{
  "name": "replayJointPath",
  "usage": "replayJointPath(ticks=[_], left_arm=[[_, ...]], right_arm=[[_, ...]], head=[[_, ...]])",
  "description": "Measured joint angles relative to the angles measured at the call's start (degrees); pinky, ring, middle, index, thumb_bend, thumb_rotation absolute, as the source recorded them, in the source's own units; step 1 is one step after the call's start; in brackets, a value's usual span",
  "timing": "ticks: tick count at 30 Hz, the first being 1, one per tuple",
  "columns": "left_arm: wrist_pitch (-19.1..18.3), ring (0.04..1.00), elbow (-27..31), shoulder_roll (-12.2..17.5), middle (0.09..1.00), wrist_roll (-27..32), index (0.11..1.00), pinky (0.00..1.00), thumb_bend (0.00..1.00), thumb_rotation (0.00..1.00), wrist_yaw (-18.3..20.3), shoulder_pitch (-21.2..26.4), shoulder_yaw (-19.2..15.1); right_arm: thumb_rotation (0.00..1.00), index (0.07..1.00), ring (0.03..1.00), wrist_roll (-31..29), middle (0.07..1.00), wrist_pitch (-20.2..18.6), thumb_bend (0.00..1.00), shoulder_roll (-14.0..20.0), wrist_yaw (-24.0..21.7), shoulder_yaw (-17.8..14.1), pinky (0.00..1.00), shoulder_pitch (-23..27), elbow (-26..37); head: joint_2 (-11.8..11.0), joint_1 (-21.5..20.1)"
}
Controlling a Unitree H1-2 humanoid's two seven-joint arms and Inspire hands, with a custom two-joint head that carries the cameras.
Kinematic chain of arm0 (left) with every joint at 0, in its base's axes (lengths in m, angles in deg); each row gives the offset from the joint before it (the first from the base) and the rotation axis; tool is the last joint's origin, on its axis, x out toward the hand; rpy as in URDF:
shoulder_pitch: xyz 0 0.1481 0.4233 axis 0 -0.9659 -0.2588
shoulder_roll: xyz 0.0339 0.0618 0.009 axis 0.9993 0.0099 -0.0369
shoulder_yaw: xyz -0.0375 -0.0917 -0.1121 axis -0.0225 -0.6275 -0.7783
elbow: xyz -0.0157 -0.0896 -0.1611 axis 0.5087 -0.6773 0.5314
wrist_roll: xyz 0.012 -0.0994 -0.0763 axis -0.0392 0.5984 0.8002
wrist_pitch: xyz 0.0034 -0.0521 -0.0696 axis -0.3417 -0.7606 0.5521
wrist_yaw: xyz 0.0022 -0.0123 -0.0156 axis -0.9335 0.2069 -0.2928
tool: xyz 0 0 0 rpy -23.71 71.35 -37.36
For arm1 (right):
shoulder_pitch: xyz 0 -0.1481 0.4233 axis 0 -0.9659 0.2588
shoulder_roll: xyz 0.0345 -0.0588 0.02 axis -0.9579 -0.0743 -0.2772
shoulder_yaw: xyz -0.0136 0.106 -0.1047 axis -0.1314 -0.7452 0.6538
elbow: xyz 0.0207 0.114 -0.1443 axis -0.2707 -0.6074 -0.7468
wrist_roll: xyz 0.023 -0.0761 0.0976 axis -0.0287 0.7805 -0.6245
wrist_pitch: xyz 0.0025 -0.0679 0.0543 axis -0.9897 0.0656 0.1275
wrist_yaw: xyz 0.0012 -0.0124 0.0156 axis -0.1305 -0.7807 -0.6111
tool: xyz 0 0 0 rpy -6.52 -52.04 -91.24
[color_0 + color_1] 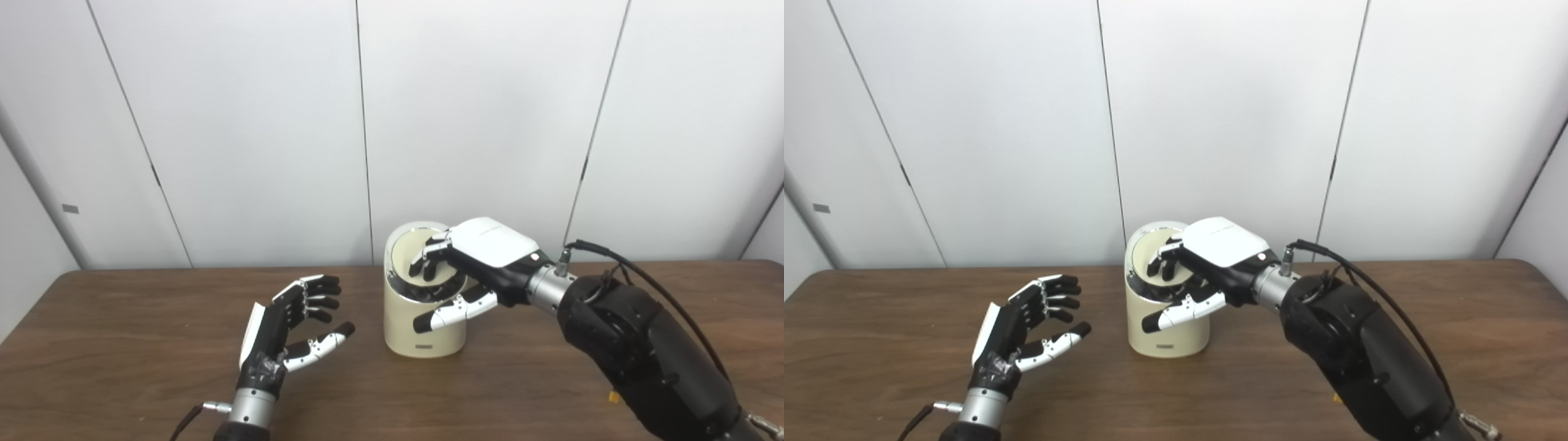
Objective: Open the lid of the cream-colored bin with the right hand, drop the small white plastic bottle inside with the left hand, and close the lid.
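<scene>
The cream-colored bin [404,324] stands on the table's middle, near the back. Its round lid [405,250] is shut and shows its pale outer face, with a dark shiny rim round its front. My right hand [484,254] reaches over the bin from the right. Its bent fingers [432,260] rest on the lid's face, and its thumb [456,311] sticks out in front of the bin wall, gripping nothing. My left hand [288,324] hovers open and empty to the left of the bin, palm turned toward it. No white bottle shows in either view.
The brown wooden table [122,343] runs across the whole view, with a white panelled wall [245,122] right behind it. My right forearm [643,349] with its black cable crosses the table's right side.
</scene>
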Motion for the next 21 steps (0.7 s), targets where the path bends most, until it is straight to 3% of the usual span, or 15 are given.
replayJointPath(ticks=[10,17,21], left_arm=[[-0.12,0.639,0.02,-0.24,0.689,0.13,0.698,0.56,0.62,0.00,0.03,-0.59,0.00],[-0.10,0.636,-0.13,-0.24,0.687,0.09,0.698,0.56,0.62,0.00,0.02,-0.51,0.04],[-0.04,0.642,-0.44,-0.22,0.686,0.04,0.697,0.58,0.62,0.00,0.01,-0.42,0.05]], right_arm=[[0.89,0.727,0.898,-0.18,0.737,-0.39,0.74,0.16,-0.43,-0.15,0.94,-0.05,0.84],[0.84,0.724,0.894,-2.08,0.745,-3.25,0.70,-0.59,-2.66,-2.64,0.94,-0.93,2.96],[0.85,0.727,0.881,-3.26,0.747,-5.22,0.70,-0.71,-2.88,-5.10,0.80,-0.84,4.94]], head=[[-0.61,-0.35],[-0.97,-0.44],[-1.23,-0.44]])
